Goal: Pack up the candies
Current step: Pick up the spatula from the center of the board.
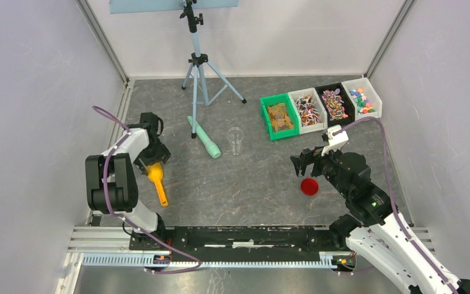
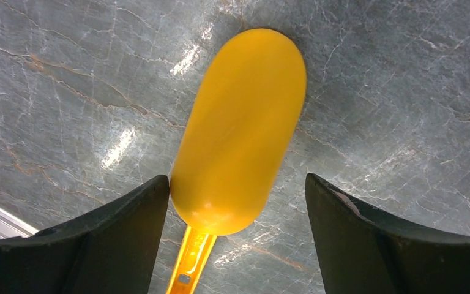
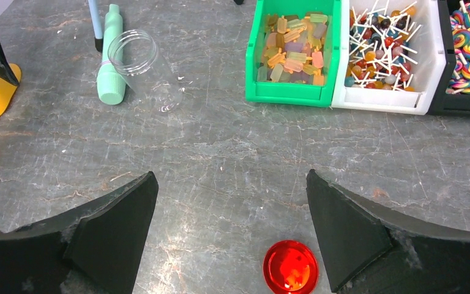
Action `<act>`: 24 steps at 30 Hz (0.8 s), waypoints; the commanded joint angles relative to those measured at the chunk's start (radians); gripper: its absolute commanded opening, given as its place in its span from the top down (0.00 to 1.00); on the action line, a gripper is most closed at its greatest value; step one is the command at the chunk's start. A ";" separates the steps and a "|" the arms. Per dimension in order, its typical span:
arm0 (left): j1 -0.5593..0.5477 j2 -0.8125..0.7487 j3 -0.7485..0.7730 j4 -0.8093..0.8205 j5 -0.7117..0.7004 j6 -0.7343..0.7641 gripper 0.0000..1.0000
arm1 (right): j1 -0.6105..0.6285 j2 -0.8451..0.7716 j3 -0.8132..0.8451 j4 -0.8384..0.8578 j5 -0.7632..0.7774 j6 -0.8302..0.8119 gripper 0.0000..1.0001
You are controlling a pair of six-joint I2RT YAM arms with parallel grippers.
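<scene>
The candies (image 3: 294, 49) fill bins at the far right of the counter (image 3: 220, 141): pastel blocks, stick lollipops, rainbow swirls. Only the top view shows a fourth bin (image 1: 374, 92), its sweets too small to tell, perhaps wrapped. The right hand (image 3: 231, 174), spread wide, hangs short of them, the red lid (image 3: 290, 267) beside it. The left hand (image 2: 237, 184), spread around the orange scoop (image 2: 238, 128), sits well apart.
</scene>
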 commanded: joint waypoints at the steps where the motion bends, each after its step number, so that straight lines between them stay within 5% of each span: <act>1: 0.007 0.015 -0.012 0.034 0.001 0.051 0.14 | -0.001 -0.015 0.035 0.006 0.011 -0.002 0.02; 7: 0.010 0.076 -0.009 0.016 0.007 0.060 0.17 | 0.000 -0.016 0.028 0.010 0.005 0.015 0.02; 16: 0.010 -0.055 0.023 -0.004 0.045 0.086 0.43 | -0.001 -0.042 0.005 0.036 -0.030 0.044 0.02; 24: 0.009 -0.292 0.098 -0.007 0.359 0.094 0.51 | 0.000 -0.048 -0.032 0.220 -0.236 0.086 0.02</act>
